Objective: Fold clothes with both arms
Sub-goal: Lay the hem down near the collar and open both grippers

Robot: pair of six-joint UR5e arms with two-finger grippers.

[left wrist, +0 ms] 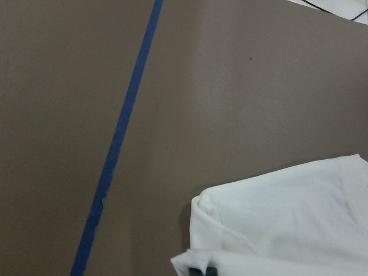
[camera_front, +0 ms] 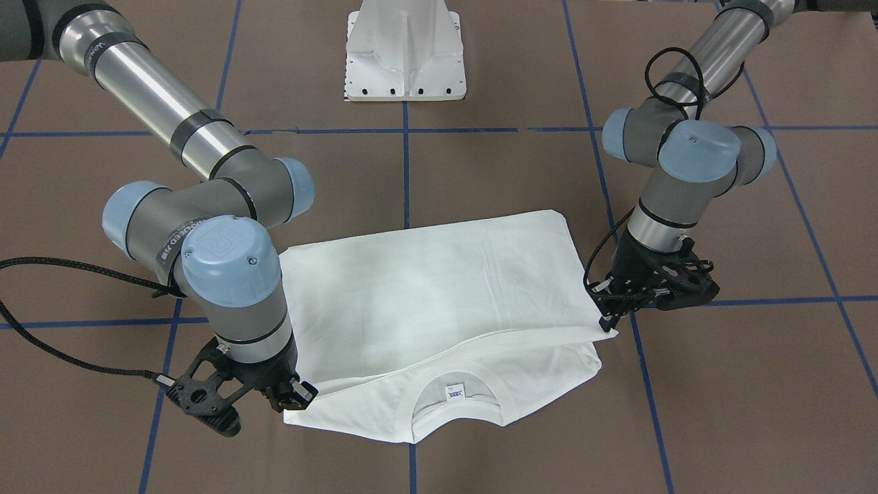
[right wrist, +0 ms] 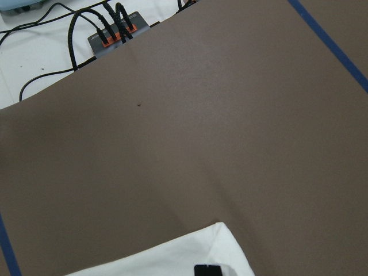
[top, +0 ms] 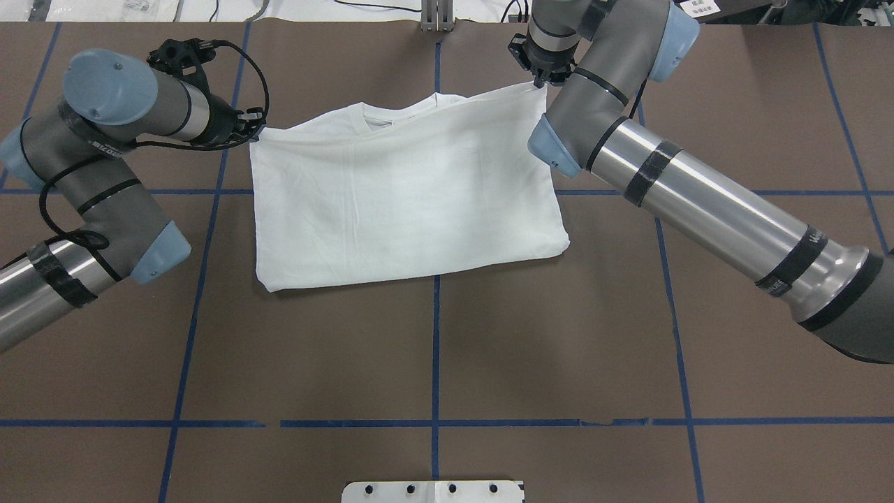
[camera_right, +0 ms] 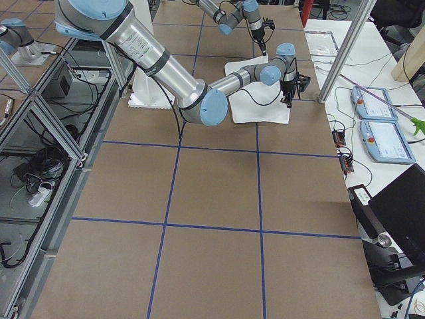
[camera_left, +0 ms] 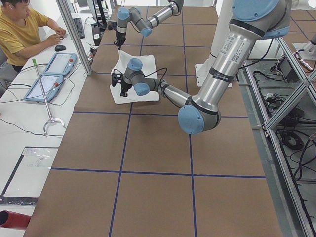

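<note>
White T-shirt [camera_front: 425, 288] lies doubled on the desk [camera_front: 720, 384], mid-width, toward the operators' edge. Left tool [camera_front: 609, 321] and right tool [camera_front: 296, 400] are each clenched on a top-layer corner, held just short of the collar [camera_front: 456, 384], probably to square the fold before letting go.

Heads up on what you can't really make out. The white metal pedestal base [camera_front: 405, 62] gets chopped by the top edge in the front view, and overhead only a strip of it pokes in at the bottom. The folded white cotton T-shirt [camera_front: 439, 288] hides its own lower layer, apart from a band by the collar. Overhead, the black two-finger right gripper [top: 538, 80] is mostly tucked behind its own wrist. For the black two-finger left gripper [camera_front: 607, 322], its wrist cam shows just a dark sliver at the bottom edge, and the right wrist cam is the same story. In the side views both are too small to judge. The person in a yellow shirt [camera_left: 19, 29] is clipped by the left edge.
</note>
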